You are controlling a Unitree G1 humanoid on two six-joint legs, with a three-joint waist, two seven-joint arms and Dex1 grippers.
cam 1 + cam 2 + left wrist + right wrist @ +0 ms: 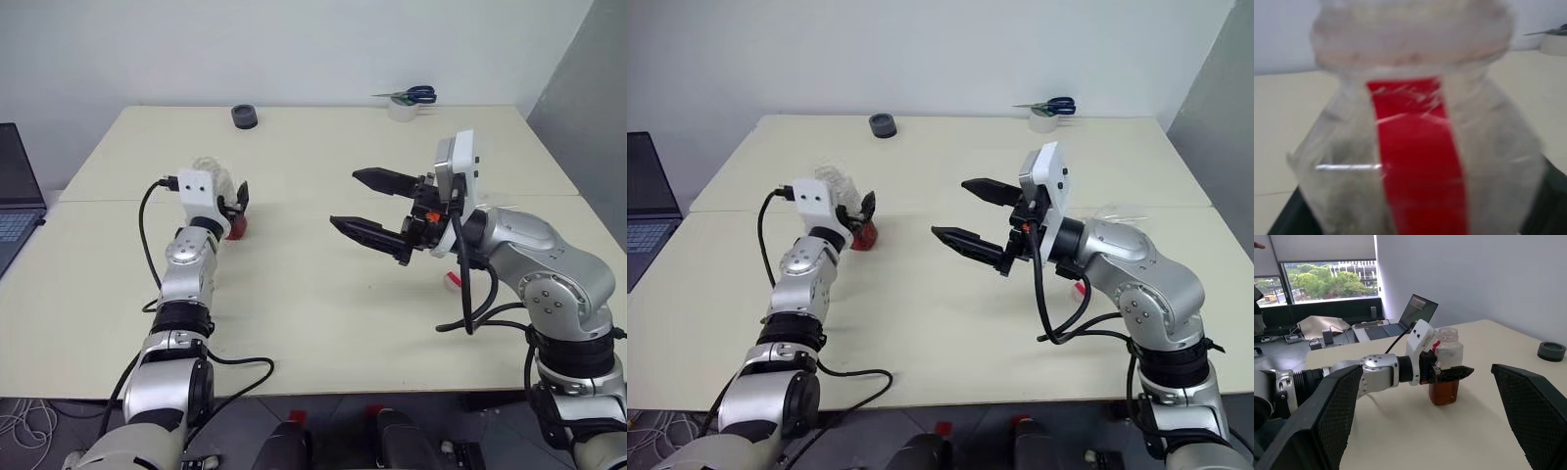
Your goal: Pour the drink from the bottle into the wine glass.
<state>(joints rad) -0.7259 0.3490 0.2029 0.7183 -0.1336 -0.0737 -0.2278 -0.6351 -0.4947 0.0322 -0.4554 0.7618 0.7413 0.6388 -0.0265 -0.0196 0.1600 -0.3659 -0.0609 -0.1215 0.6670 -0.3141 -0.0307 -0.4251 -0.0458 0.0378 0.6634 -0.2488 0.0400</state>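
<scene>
The bottle (1446, 366) stands upright on the table at the left, its mouth uncapped and the amber drink (1444, 391) filling its lower part. Its red label strip (1418, 156) faces the left wrist camera. My left gripper (235, 204) is level and open, with one finger on each side of the bottle; I cannot tell whether the fingers touch it. My right gripper (344, 198) hovers open above the table's middle, pointing left at the bottle with nothing between its fingers. A faint clear shape (1120, 211) behind my right forearm may be the wine glass; I cannot tell.
A small red-and-white round piece (453, 280) lies on the table under my right forearm. At the far edge sit a black round object (245, 117), a tape roll (400, 108) and scissors (416, 94). A laptop (15, 196) stands off the table's left side.
</scene>
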